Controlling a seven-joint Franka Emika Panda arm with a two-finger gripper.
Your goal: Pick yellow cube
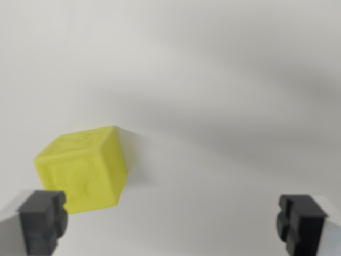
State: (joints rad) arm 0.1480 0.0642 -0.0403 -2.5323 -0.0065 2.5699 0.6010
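A yellow cube [84,168] with an embossed face rests on the white surface at the wrist view's left, slightly blurred. My gripper [170,221] is open, its two black fingertips wide apart at the bottom corners of the view. The left fingertip [43,220] overlaps the cube's lower left corner in the picture; the right fingertip [299,221] stands far from the cube. Nothing lies between the fingers; the cube sits off to the left of the gap's middle.
A plain white surface [224,80] fills the view, crossed by soft grey shadows at the upper right.
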